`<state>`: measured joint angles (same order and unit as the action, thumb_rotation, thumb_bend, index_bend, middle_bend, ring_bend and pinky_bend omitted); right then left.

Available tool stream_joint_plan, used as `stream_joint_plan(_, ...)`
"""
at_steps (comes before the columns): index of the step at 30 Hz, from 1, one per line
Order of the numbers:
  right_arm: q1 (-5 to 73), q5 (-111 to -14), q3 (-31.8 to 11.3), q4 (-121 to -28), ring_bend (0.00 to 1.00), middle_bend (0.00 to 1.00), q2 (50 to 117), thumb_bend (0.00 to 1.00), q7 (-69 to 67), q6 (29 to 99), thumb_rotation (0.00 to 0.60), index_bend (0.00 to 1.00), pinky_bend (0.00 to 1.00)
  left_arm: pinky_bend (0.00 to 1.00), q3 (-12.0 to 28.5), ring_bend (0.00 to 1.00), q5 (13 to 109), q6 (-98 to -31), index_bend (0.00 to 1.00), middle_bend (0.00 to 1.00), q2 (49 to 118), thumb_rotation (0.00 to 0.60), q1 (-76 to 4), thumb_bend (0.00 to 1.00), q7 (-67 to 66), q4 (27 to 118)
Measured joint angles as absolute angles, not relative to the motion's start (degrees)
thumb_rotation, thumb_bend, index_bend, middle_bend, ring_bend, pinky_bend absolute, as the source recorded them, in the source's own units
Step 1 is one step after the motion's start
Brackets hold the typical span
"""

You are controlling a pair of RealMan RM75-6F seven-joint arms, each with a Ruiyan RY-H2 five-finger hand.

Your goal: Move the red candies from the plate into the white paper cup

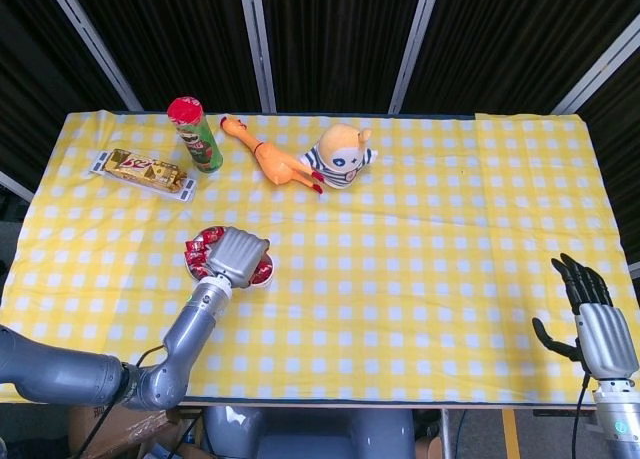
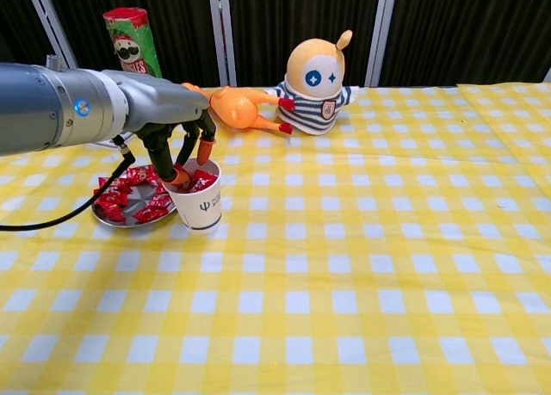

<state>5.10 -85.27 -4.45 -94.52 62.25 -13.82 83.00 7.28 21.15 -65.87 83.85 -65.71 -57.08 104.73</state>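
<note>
Reaching into the cup (image 2: 197, 202), the left hand (image 2: 179, 151) has fingers spread, holding nothing; lift straight up to avoid tipping it.

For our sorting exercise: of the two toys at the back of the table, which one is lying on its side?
The orange rubber chicken lies flat on the cloth; the round-headed doll in the striped shirt beside it sits upright.
</note>
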Motion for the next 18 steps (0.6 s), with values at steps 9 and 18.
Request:
stream_joint_plan(9, 5.0, -85.4, -4.4, -94.6, 0.00, 0.00, 62.2, 0.41, -13.8, 83.1, 0.600, 0.00, 0.00, 0.89, 7.7, 0.89, 23.1, -66.4, 0.34, 0.40, 83.1, 0.600, -65.2, 0.35, -54.9, 105.3)
stream_joint_plan(18, 5.0, -85.2, -4.5, -94.6, 0.00, 0.00, 62.2, 0.41, -14.0, 83.2, 0.600, 0.00, 0.00, 0.89, 6.4, 0.89, 23.4, -67.4, 0.29, 0.35, 80.3, 0.600, -63.6, 0.27, -54.0, 105.7)
